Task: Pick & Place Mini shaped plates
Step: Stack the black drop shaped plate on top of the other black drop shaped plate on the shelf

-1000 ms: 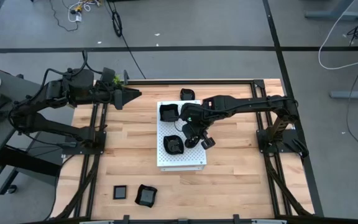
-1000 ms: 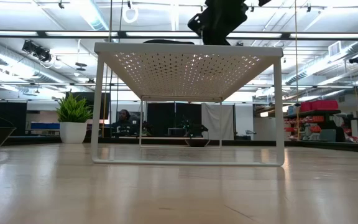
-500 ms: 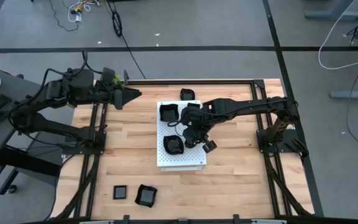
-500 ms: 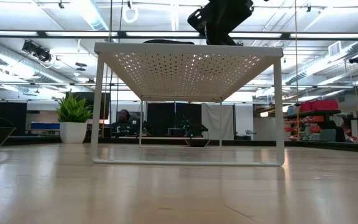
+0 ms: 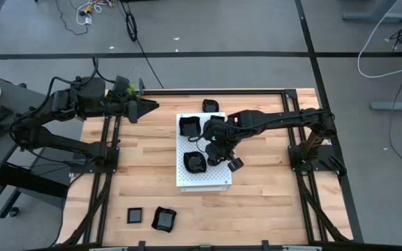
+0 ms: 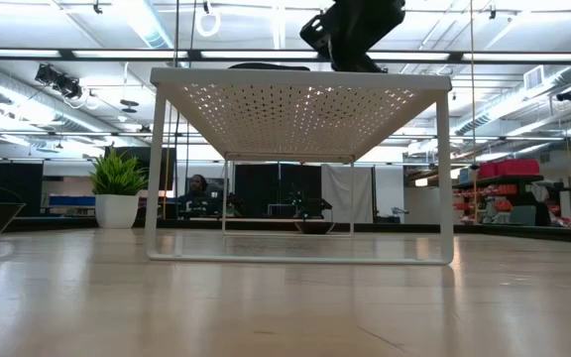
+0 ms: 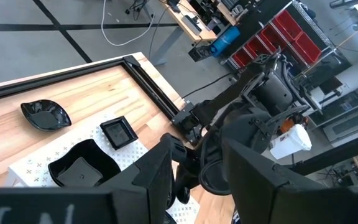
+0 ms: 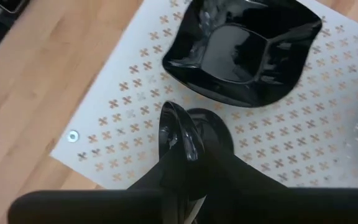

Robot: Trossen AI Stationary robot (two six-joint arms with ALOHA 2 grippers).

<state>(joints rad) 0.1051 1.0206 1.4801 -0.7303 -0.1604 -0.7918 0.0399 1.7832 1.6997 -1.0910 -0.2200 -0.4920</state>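
Observation:
Several glossy black mini plates are in view. On the white perforated board (image 5: pixel 216 176) rest a wavy-edged plate (image 5: pixel 189 126), a small square one (image 5: pixel 216 122) and another wavy plate (image 5: pixel 196 162). A leaf-shaped plate (image 5: pixel 211 105) lies on the table beyond the board. A square plate (image 5: pixel 136 215) and a wavy one (image 5: pixel 164 219) sit by the near edge. My right gripper (image 5: pixel 213 150) hovers low over the board's middle, shut on a small black plate (image 8: pixel 178 130). My left gripper (image 5: pixel 147 106) waits open at the far left. My right gripper (image 8: pixel 188 171) pinches a small glossy black plate between its two fingers, coming from above. The plate's shiny rim (image 8: pixel 174 127) sticks out past the fingertips and shows edge-on, tilted. In the low view it hangs just over the board top (image 6: pixel 266 74); whether it touches, I cannot tell.
A potted plant (image 5: pixel 128 89) stands at the far left, next to the left gripper. The board is a raised stand on thin white legs (image 6: pixel 151 169). Bare wood lies right of the board and between it and the near plates. Black frame rails (image 5: pixel 105 174) border the table.
My right gripper has shifted a little toward the table's near edge, closer to the wavy plate on the board's near-left part, still low over the board. The plates on the board and table have stayed in place.

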